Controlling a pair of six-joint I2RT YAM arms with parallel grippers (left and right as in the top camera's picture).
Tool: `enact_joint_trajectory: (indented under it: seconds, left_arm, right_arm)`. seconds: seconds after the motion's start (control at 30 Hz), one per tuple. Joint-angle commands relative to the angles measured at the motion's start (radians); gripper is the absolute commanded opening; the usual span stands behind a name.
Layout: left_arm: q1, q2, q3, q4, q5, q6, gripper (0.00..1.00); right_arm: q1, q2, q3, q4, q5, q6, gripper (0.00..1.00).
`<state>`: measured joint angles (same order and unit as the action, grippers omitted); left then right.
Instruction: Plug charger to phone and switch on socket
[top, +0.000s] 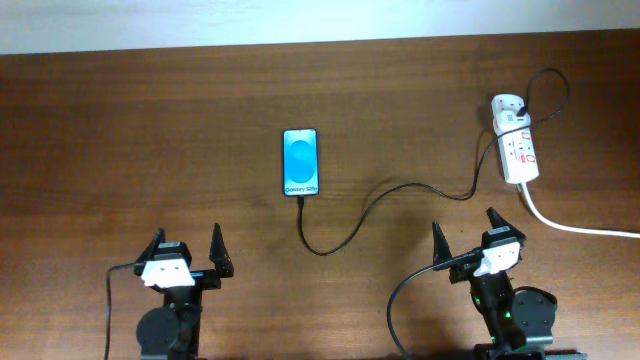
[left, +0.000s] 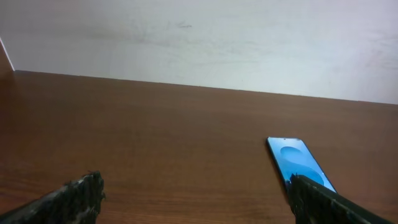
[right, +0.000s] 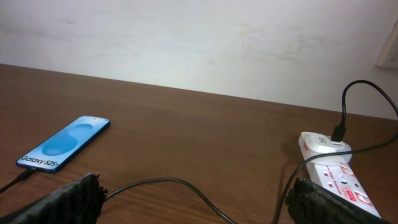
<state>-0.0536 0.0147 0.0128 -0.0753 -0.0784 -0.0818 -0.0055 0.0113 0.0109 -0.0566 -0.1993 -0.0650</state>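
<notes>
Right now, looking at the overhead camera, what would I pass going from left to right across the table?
Left claw → phone → right claw → power strip. The black charger cable stretches from the phone toward the strip, so it has no single place in the order.

One line of print can be read. Dark lettering on the screen of the phone (right: 62, 144) spells "Galaxy S25", followed by a small mark that looks like a plus. It runs across the end of the phone nearest the fingers (right: 73, 200) of the right gripper (right: 196, 186), ahead of the finger on that side. In the overhead view the same line shows but is too small to make out fully.

The socket (right: 339, 177), just beyond that gripper's other finger, carries red-and-white labels by its switches. Their print is too small to read.

In the left wrist view, a finger of the left gripper (left: 194, 180) covers the phone's lettered end.
</notes>
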Motion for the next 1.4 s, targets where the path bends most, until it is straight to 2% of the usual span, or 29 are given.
enact_joint_trajectory:
  seconds: [0.0, 0.4, 0.7, 1.37]
  left_arm:
    - [0.005, -0.01, -0.004, -0.007, 0.035, 0.076, 0.99]
    - [0.003, -0.01, -0.004, -0.009, 0.059, 0.076, 0.99]
    - [0.003, -0.01, -0.005, -0.002, -0.023, 0.068, 0.99]
    - [0.003, -0.01, -0.004, -0.002, 0.007, 0.079, 0.99]
  right_arm:
    - [0.005, -0.008, -0.005, -0.007, 0.002, -0.006, 0.98]
    - [0.005, -0.008, -0.005, -0.007, 0.002, -0.006, 0.98]
    - [0.005, -0.008, -0.005, -0.007, 0.002, -0.006, 0.98]
    - [0.005, -0.008, -0.005, -0.007, 0.002, -0.006, 0.98]
